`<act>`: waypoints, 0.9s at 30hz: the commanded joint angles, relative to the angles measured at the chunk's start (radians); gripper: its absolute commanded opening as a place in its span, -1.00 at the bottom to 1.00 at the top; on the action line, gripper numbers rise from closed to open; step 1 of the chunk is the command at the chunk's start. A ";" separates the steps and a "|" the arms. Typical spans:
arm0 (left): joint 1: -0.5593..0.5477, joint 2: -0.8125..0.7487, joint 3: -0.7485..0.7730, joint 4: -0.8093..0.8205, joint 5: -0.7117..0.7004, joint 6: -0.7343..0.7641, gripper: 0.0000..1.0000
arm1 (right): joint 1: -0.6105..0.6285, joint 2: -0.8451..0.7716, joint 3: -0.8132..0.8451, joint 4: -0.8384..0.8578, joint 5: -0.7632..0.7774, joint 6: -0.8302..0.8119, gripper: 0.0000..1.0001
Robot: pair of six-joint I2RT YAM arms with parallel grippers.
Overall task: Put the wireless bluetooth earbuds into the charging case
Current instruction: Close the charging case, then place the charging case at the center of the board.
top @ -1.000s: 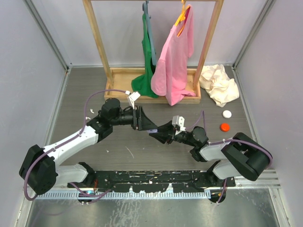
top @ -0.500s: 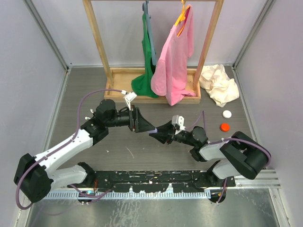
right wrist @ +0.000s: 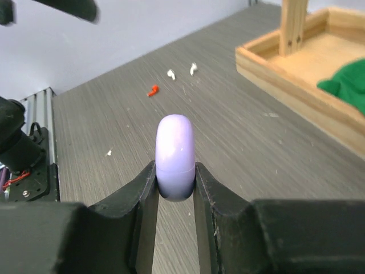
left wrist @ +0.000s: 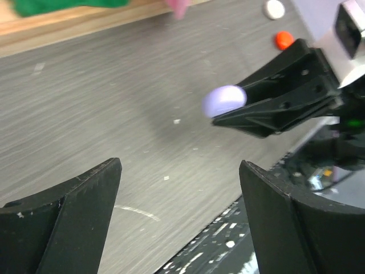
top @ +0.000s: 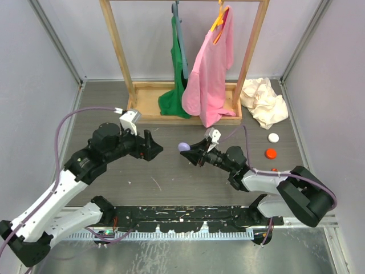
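Item 1. Small lavender oval plastic charging case (top: 183,146). We find it near the middle of the grey wood-grain table (top: 171,177), lifted clear of the surface. It is pinched upright on its narrow sides, with a seam visible around its body.

Item 2. Right gripper (top: 191,151). We record its black fingers clamped narrowly on the case, which sticks out beyond the fingertips toward 9 o'clock.

Item 3. Left gripper (top: 155,149). We log it at 9 o'clock of the case, facing it and apart from it. Its jaws are spread wide with nothing between them.

Item 4. Wooden garment rack (top: 188,100) at 12 o'clock, carrying a green garment (top: 178,68) and a pink shirt (top: 211,74).

Item 5. Crumpled cream cloth (top: 263,103) at 2 o'clock.

Item 6. White round cap (top: 274,137) and orange round cap (top: 270,153) at 3 o'clock, near each other.

Item 7. Two small white pieces (right wrist: 181,71) and a red scrap (right wrist: 152,89) lie on the table beyond the case. We cannot tell what they are.
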 commanded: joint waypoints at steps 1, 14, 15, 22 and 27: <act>0.004 -0.066 0.075 -0.219 -0.273 0.135 0.79 | -0.015 -0.073 0.049 -0.229 0.117 0.059 -0.73; 0.004 -0.271 0.005 -0.265 -0.552 0.227 0.96 | -0.178 -0.081 0.135 -0.671 0.233 0.230 -0.73; 0.004 -0.281 -0.009 -0.255 -0.557 0.231 0.96 | -0.198 -0.070 0.138 -0.682 0.234 0.251 -0.72; 0.004 -0.338 -0.060 -0.233 -0.566 0.232 0.96 | -0.296 0.063 0.200 -0.697 0.229 0.314 -0.69; 0.004 -0.384 -0.075 -0.227 -0.576 0.230 0.96 | -0.338 0.205 0.278 -0.698 0.202 0.339 -0.68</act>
